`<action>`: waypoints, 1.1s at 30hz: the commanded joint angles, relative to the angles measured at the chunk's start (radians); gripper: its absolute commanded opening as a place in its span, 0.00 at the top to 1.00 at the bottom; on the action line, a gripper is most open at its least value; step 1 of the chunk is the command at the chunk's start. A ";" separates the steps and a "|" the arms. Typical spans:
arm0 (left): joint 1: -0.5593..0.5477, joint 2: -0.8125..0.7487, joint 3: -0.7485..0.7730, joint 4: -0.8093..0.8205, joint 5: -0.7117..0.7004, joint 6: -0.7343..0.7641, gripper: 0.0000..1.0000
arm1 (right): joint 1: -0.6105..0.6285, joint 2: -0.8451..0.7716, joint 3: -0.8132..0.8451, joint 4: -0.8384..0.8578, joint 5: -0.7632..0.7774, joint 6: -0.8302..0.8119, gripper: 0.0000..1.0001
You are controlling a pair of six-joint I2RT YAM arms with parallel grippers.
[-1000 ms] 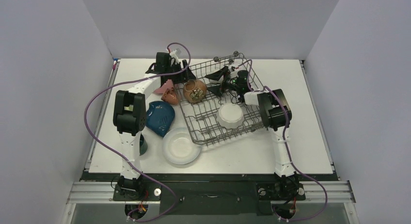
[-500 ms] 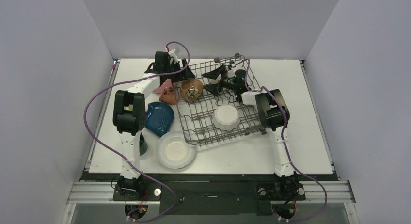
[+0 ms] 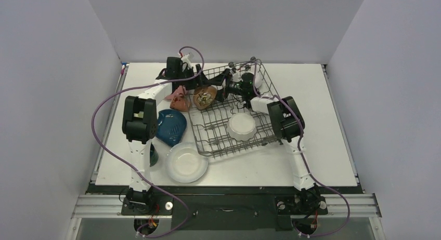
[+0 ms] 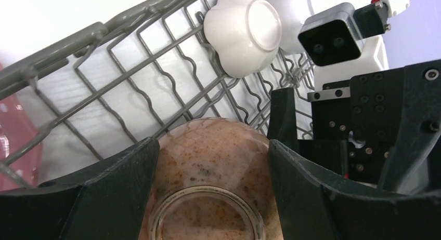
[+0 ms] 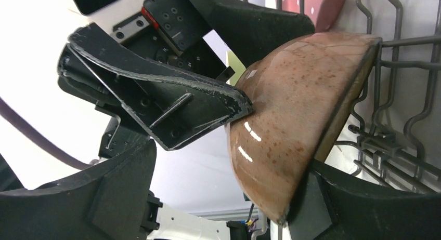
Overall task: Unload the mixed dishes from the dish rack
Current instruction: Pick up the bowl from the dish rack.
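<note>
The dark grey dish rack sits mid-table. The brown bowl stands on edge at the rack's left side; it also shows in the left wrist view and the right wrist view. My left gripper is shut on it, with a finger pressed to each side. My right gripper is closing on the bowl, one finger against its rim. A white bowl lies upside down in the rack. The pink dotted plate, blue leaf dish and white plate lie on the table to the left.
The dark green mug is mostly hidden behind my left arm. A second white dish sits at the rack's far end. Rack wires and prongs crowd around both grippers. The table's left edge is well away from both grippers.
The rack has slid and turned to the left, taking the white bowl with it and pushing the white plate left. My right gripper moved left up to the brown bowl.
</note>
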 commanded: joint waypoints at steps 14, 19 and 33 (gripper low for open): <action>0.006 0.065 -0.067 -0.159 0.094 -0.043 0.24 | 0.030 -0.057 0.058 0.072 -0.012 -0.062 0.73; 0.012 0.066 -0.007 -0.169 0.106 -0.061 0.03 | 0.023 -0.076 0.026 0.143 -0.017 -0.011 1.00; 0.021 0.033 0.057 -0.072 0.127 -0.174 0.04 | -0.017 -0.165 -0.024 0.278 -0.070 0.056 1.00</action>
